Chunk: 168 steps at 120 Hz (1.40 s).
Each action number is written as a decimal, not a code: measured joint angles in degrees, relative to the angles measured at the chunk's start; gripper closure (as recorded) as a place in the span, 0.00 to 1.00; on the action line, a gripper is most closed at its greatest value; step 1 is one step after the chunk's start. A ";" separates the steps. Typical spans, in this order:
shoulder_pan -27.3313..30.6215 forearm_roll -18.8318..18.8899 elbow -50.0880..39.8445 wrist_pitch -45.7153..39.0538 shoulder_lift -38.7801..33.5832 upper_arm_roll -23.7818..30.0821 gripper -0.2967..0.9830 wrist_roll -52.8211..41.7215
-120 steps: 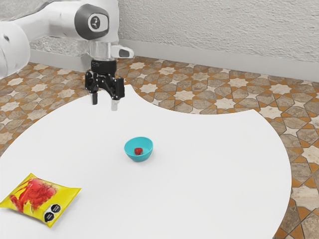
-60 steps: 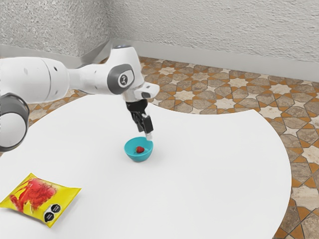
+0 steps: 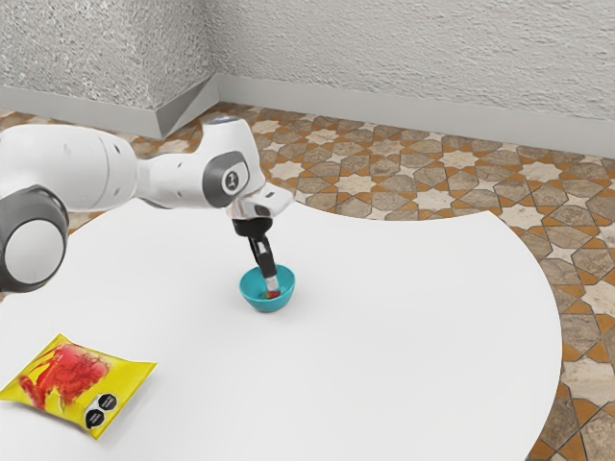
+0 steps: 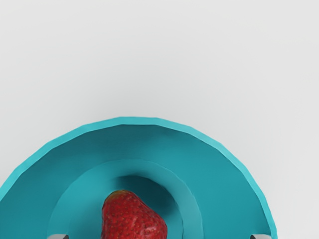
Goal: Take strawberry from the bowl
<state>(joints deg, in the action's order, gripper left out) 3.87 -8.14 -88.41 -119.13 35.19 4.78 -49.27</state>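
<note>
My gripper (image 3: pixel 272 286) reaches down into the turquoise bowl (image 3: pixel 255 299), its tips at the red strawberry (image 3: pixel 274 295), which they partly cover. In the wrist view the gripper (image 4: pixel 159 237) has its fingertips far apart at the lower edge, so it is open. Between them the strawberry (image 4: pixel 130 219) lies on the floor of the bowl (image 4: pixel 229 174), nearer one fingertip, with a visible gap on both sides.
A yellow and red snack bag (image 3: pixel 77 384) lies on the white table (image 3: pixel 384 355), well apart from the bowl, toward the exterior view's lower left. The table's curved edge runs behind the bowl.
From high over the table, my arm has swung toward the exterior view's right and come down, over the bowl's rim and then into the bowl. The bowl and bag have stayed put.
</note>
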 joint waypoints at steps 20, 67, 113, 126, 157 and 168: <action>0.00 -0.87 0.18 -0.37 1.37 -0.04 0.42 -2.93; 0.00 -1.78 0.70 -1.11 3.35 -0.33 0.47 -7.33; 0.00 -2.01 0.76 -1.27 3.30 -0.39 0.61 -9.50; 0.00 -2.04 0.76 -1.27 3.40 -0.39 0.59 -9.93; 0.00 -2.20 1.14 -1.23 3.38 -0.99 0.65 -10.57; 0.00 -2.31 1.19 -1.27 3.43 -1.00 0.66 -10.70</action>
<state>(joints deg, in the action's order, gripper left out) 3.87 -10.45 -87.22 -120.39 38.62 3.78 -59.97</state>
